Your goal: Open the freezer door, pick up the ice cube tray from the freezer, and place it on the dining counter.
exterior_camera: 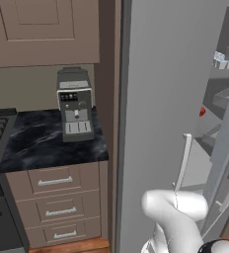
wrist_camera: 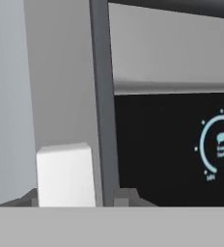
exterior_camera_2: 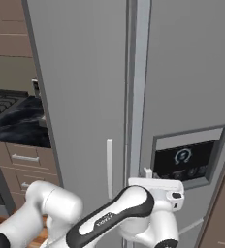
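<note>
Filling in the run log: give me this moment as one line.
stage: opening freezer door | door: ajar | gripper: around door handle | ice cube tray: not yet picked

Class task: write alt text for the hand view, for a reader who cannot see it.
Close view of the freezer door: the gripper sits at its pale handle, one dark fingertip on each side. To the right, past a dark frame edge, is the black dispenser panel with a pale blue dial symbol.

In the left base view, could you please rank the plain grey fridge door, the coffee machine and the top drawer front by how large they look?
1. plain grey fridge door, by far the largest
2. coffee machine
3. top drawer front, though it sits nearer the camera than the coffee machine, so these two are unsure
</note>
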Controlling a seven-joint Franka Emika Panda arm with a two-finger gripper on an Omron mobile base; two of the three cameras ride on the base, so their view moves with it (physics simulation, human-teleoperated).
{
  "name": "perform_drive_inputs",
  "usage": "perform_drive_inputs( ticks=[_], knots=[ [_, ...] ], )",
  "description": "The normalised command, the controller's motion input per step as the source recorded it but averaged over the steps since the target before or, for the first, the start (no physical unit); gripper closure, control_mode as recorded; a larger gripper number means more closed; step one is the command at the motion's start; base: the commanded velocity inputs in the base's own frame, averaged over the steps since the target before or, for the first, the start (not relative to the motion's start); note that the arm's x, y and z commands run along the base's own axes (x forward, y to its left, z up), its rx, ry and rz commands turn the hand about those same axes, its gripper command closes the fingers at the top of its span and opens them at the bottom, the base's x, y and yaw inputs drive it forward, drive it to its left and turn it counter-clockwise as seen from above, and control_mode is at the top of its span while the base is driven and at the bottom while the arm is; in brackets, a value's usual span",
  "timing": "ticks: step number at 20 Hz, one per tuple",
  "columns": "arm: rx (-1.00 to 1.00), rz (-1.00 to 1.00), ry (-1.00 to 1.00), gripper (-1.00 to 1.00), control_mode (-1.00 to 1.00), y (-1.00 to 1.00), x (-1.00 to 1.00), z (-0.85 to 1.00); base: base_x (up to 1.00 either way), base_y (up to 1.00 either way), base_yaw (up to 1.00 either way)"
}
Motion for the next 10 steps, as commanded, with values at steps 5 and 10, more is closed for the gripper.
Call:
perform_drive_inputs(
  ticks=[5,10],
  knots=[
    [0.0,0.0,0.0,1.0,-1.0,-0.51,-0.34,0.0,0.0,0.0,0.0],
    [0.0,0.0,0.0,1.0,-1.0,-0.47,-0.32,0.0,0.0,0.0,0.0]
  ],
)
